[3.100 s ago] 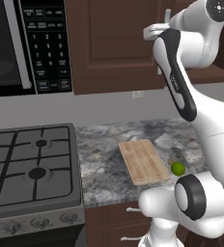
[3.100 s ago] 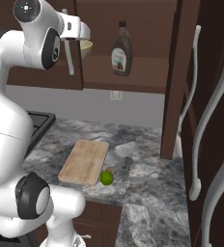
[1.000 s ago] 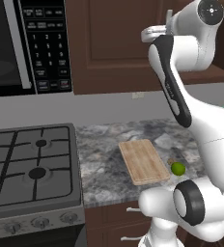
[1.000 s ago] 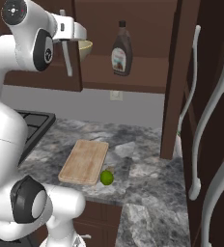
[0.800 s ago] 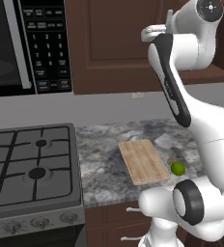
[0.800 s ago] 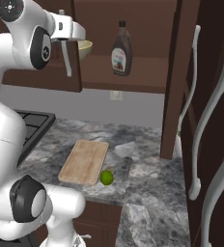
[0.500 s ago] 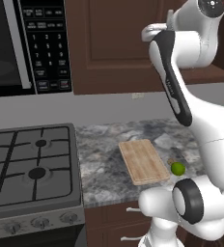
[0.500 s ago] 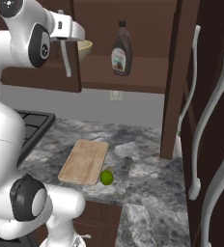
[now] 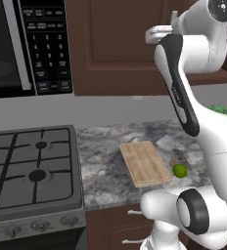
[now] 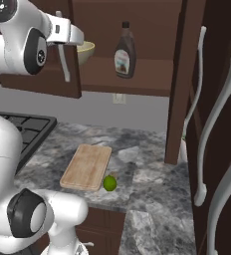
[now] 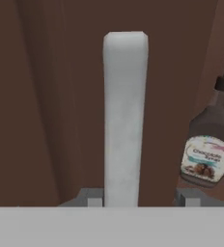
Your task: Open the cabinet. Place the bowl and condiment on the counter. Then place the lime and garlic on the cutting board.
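My gripper (image 11: 138, 198) is up at the partly open left cabinet door (image 10: 43, 79). Its fingertips (image 11: 91, 197) stand on either side of the white bar handle (image 11: 125, 116). The left tip is against the bar and a gap remains on the right, so the gripper is open. A yellowish bowl (image 10: 86, 52) and a dark condiment bottle (image 10: 124, 50) stand on the shelf behind the open right door (image 10: 183, 79). On the counter a lime (image 10: 109, 183) lies just off the wooden cutting board (image 10: 86, 167). I cannot make out the garlic.
A gas stove (image 9: 30, 168) sits left of the marble counter (image 9: 103, 156), with a microwave (image 9: 27, 46) above it. Tall dark doors with long white handles (image 10: 219, 149) stand close on the right. Something green (image 9: 224, 110) shows behind the arm.
The jaws have narrowed around the door handle. The arm has shifted, and the things on the shelf and counter have stayed put.
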{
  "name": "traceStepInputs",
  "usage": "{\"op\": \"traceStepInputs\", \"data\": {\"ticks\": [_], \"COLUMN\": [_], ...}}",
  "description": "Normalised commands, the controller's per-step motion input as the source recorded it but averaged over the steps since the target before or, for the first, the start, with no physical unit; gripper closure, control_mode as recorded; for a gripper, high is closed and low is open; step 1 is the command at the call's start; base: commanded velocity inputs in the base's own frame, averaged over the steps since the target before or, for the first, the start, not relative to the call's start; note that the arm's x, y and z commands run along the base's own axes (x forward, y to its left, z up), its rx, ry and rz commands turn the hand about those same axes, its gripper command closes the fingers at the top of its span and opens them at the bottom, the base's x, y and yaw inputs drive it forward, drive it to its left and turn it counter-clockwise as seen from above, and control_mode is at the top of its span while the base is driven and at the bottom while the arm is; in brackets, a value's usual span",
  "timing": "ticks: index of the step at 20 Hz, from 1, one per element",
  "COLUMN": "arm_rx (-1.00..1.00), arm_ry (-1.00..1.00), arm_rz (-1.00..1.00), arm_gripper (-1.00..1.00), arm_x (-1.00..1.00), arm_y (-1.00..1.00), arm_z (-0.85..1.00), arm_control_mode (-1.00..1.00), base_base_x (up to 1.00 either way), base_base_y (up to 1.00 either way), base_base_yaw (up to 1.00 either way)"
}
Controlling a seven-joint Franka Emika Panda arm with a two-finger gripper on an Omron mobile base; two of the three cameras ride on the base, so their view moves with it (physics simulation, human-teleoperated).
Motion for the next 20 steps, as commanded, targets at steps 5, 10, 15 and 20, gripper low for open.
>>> {"op": "traceStepInputs", "data": {"ticks": [5, 10, 15, 20], "arm_rx": [0.0, 0.0, -0.02, -0.02], "arm_ry": [-0.05, -0.04, -0.02, 0.0], "arm_rz": [-0.02, -0.04, -0.03, -0.03], "arm_gripper": [1.0, 1.0, 1.0, 1.0], "arm_x": [-0.15, -0.21, -0.2, -0.17], "arm_y": [0.56, 0.54, 0.53, 0.52], "arm_z": [-0.25, -0.23, -0.15, -0.06], "arm_control_mode": [-1.0, -1.0, -1.0, -1.0], "base_base_x": [0.0, 0.0, 0.0, 0.0], "base_base_y": [0.0, 0.0, 0.0, 0.0], "base_base_yaw": [0.0, 0.0, 0.0, 0.0]}}
